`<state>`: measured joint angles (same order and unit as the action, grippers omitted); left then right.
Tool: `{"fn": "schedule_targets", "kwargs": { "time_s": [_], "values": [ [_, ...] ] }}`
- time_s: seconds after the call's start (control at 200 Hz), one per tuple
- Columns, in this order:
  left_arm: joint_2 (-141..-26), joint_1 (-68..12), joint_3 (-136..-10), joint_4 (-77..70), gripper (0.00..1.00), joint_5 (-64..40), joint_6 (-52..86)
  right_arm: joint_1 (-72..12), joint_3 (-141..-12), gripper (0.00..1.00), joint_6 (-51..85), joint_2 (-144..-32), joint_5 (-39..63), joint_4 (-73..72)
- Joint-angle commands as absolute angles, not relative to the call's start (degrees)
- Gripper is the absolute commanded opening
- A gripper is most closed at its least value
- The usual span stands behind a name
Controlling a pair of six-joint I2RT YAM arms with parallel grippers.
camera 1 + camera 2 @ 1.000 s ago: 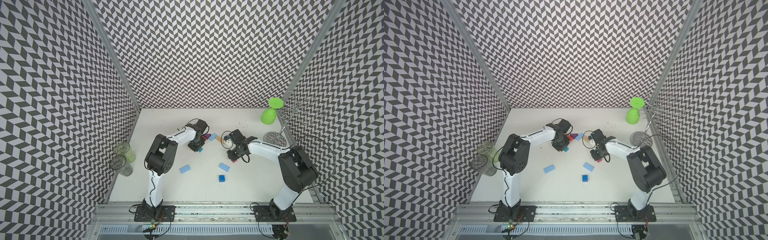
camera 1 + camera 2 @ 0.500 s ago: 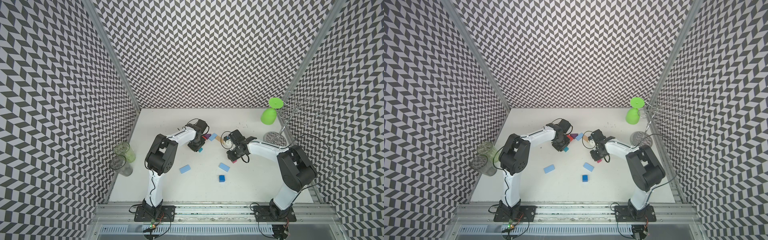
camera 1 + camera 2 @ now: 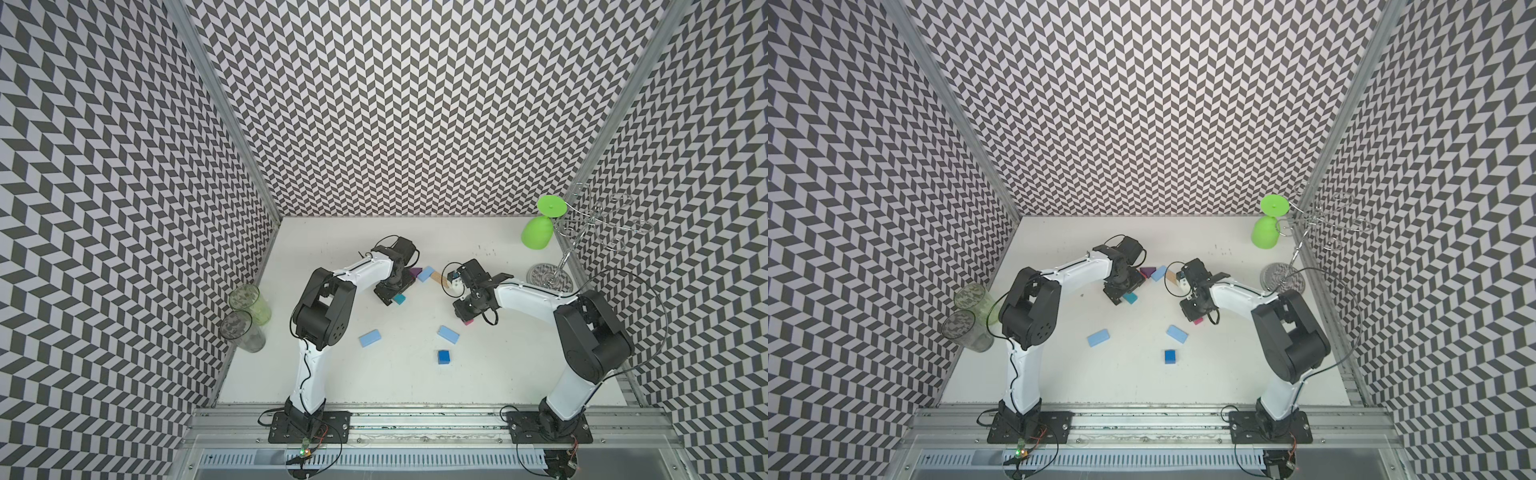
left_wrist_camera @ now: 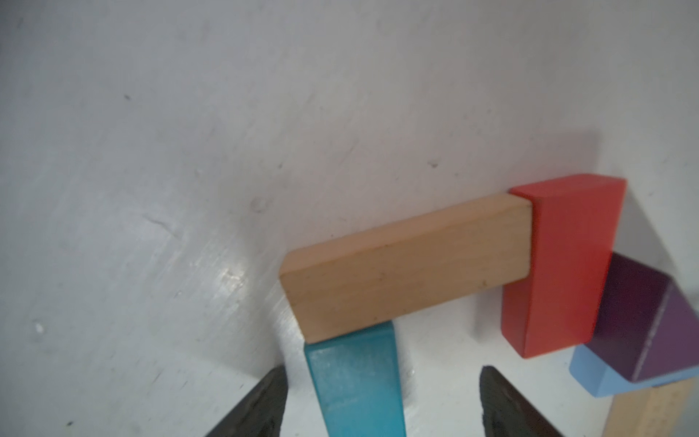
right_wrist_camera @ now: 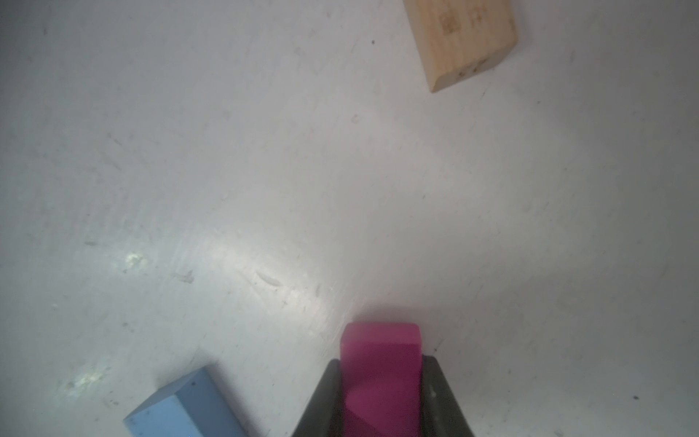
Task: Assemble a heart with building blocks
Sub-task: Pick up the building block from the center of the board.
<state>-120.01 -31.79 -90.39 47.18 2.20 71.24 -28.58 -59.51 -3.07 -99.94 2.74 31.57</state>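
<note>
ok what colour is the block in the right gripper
A magenta block, clearest in the right wrist view.

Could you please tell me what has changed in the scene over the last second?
The left end effector opened, letting go of the teal block, which now lies between its parted jaws against the tan block. The right end effector stayed shut on the magenta block; neither arm visibly shifted, and the blue cube lies where it was.

Tan block [image 4: 408, 265]: bare wood, faint grain, matt. Red block [image 4: 563, 265], teal block [image 4: 355, 386], magenta block [image 5: 380, 378]: smooth paint, matt to satin. Table [image 4: 170, 170]: white, scuffed, slight sheen. Green goblet [image 3: 538, 232]: glossy plastic. Wire rack [image 3: 598, 220]: shiny metal.
</note>
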Motion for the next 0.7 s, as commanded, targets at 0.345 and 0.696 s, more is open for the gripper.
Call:
{"fn": "schedule_targets", "kwargs": {
  "time_s": [0.345,0.696],
  "values": [
    [-107.43,-35.86,-100.13,48.95,0.84,5.77,56.28,-28.58,-57.45,0.03,3.94,-88.64,-4.82,27.22],
    [-94.77,-35.06,-88.86,44.21,0.84,8.62,45.53,-28.65,-54.48,0.00,18.28,-86.14,2.43,27.37]
  ]
}}
